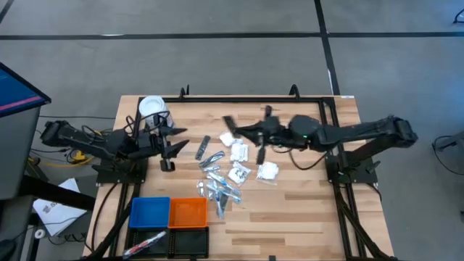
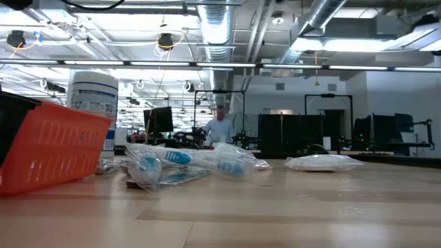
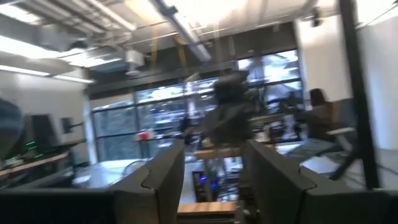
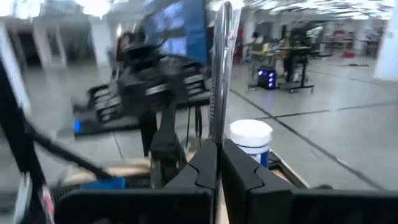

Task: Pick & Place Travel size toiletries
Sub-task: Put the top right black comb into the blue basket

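Standing upright between the right gripper's [image 4: 214, 165] pressed-together fingers is one slim silvery tube [image 4: 219, 74], long axis vertical, above the wooden table [image 1: 304, 210]. Other toiletries [image 1: 221, 177] lie scattered mid-table, too jumbled to count. Left gripper [image 1: 174, 148] hovers near the one white-lidded jar [image 1: 151, 107], fingers apart, empty. Four trays sit at the front: blue [image 1: 149, 212], orange [image 1: 188, 212], two black [image 1: 167, 239]. Open workshop beyond.

L arm reached in from the table's left edge, approx. level, its gripper [image 1: 174, 142] up in the air with fingers [image 3: 163, 180] apart and nothing between them. R arm stretched in from the right edge towards the table centre; its gripper [image 1: 243, 133] also raised, fingers [image 4: 202, 168] closed on a thin clear-wrapped stick [image 4: 219, 81], held upright.
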